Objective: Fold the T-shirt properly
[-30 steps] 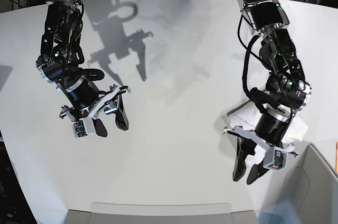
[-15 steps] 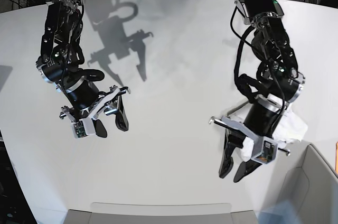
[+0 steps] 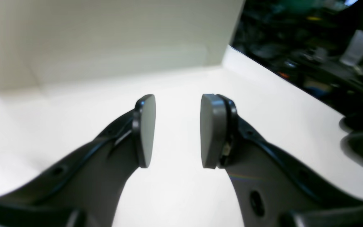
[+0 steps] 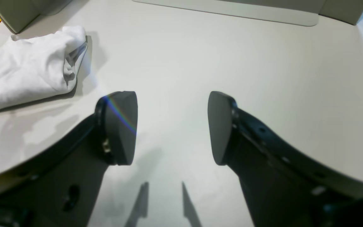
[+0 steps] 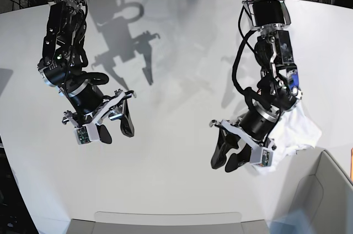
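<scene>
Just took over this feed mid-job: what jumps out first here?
The white T-shirt lies bunched in a compact bundle near the table's right edge in the base view, partly behind the left arm. Both grippers hang open and empty above bare table: the left gripper just beside the shirt, the right gripper far across on the other side.

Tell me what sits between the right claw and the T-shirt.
Nothing: in the right wrist view, only bare tabletop separates the open right claw from the folded T-shirt.

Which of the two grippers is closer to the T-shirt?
The left gripper, directly beside the folded white T-shirt; the right gripper hangs far across the table.
</scene>
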Tool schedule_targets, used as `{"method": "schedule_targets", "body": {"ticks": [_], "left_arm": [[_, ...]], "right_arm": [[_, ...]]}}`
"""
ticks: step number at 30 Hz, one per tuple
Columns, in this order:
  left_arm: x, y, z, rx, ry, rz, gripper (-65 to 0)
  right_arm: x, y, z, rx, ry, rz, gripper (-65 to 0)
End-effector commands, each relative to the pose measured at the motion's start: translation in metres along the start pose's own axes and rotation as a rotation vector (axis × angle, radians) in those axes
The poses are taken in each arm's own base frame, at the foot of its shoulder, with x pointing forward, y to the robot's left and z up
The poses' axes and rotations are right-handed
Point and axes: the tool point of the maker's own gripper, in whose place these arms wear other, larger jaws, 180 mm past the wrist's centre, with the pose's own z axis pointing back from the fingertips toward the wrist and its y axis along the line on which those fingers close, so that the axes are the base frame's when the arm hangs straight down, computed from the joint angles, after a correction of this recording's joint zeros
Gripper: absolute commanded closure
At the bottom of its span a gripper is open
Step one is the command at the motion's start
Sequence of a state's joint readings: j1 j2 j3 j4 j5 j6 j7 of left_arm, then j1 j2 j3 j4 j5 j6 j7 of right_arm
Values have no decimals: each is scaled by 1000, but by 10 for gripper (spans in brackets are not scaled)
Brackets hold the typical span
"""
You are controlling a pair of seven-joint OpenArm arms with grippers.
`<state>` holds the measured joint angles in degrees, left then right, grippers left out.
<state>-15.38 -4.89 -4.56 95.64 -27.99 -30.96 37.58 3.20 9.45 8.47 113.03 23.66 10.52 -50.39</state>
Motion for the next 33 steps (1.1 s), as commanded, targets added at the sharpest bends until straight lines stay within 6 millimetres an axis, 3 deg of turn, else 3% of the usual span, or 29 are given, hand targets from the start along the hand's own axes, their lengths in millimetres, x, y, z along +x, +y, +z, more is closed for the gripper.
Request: {"method": "schedule_targets", "body": {"ticks": [1,4,7,10,14,17,19,22,25,29,33], "left_arm": [[37,7,-3,2,-125,-27,-210],[44,56,-5,123,-192,11,-163],[66,112,6,286,-322,100,-133],[81,137,18,369,-433,138,-127],[102,125,22,355,-553,130,-129],[126,100,14,285,-590,79,-129],[132,95,13,271,-601,72,-129],[167,89,11,232,-676,85,-129],[187,87,12,187,-741,147,-129],[192,82,11,146,-731,118,-151],[182,51,-1,15,-604,31,-279]], "right_arm": [[18,0,2,3,-59,16,-351],[17,0,2,4,-57,16,-351],[17,1,2,5,-56,12,-351],[17,1,2,5,-56,12,-351],[17,1,2,5,-57,13,-351],[16,1,2,6,-54,12,-351],[16,0,2,5,-53,15,-351],[16,0,2,4,-51,17,-351],[16,1,2,7,-53,18,-351],[15,1,2,8,-50,17,-351],[15,0,3,4,-48,19,-351]]}}
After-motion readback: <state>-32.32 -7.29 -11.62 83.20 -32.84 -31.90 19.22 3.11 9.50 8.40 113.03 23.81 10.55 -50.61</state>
